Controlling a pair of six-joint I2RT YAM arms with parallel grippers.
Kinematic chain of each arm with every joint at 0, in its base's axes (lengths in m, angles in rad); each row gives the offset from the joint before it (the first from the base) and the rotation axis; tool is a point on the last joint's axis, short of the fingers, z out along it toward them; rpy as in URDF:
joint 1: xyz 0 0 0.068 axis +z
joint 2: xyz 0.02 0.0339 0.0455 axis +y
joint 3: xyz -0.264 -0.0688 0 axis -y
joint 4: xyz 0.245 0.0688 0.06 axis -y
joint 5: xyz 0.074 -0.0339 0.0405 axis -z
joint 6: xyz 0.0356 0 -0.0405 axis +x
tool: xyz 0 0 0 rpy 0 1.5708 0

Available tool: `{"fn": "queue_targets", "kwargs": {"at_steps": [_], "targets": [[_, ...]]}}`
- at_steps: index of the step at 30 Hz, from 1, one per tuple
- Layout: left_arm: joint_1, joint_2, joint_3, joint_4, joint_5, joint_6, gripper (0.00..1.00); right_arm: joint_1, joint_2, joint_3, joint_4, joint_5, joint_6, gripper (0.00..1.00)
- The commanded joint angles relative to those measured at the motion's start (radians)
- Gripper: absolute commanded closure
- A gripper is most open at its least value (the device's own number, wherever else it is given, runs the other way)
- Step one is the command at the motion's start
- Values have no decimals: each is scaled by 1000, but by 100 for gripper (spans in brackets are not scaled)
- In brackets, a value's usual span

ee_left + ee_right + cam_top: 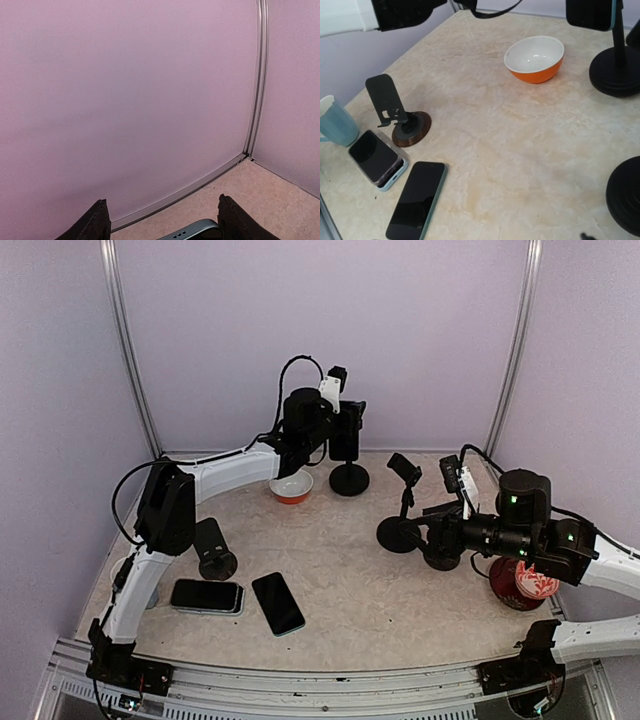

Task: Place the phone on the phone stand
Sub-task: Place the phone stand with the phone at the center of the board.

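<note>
Dark and upright, the phone [347,432] sits at the top of the phone stand [349,480], a black pole on a round base at the far middle of the worktop [340,570]. The left tool [162,210] reaches around the phone's top edge with its fingers apart, and a clear gap shows on one side. An orange bowl [291,486], white inside, stands just beside the stand's base. Toward the near left are a small folding stand [214,552] on a brown disc, a stack of two phones [207,595], a single phone [278,603] lying screen-up beside the stack, and a blue mug [335,125]. On the right, the right tool [445,528] is held well above the worktop among black pole stands [400,532], its fingers spread wide with nothing seen between them. A red patterned vessel [527,585] sits behind it. The worktop is beige and marbled, enclosed by plain lilac walls [320,320] with metal posts [125,350] in the corners.
</note>
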Motion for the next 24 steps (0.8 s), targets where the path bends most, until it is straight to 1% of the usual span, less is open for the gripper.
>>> {"fn": "queue_targets", "kwargs": {"at_steps": [1,8,10,15,20,24], "targets": [[-10,-13,-4,183,-43,42,32,-6,-7,-12,2,1,10,17],[-18,16,-9,203,-58,59,31,-7,-21,-24,0,1,19,17],[-20,20,-10,204,-57,58,29,-6,-21,-22,-5,3,18,17],[-22,28,-10,207,-62,58,20,-6,-14,-9,-13,5,11,17],[-25,-2,-41,222,-68,45,2,-6,-13,4,-28,10,8,17],[-31,-81,-97,253,-74,29,1,-7,-20,19,-52,24,1,16]]}}
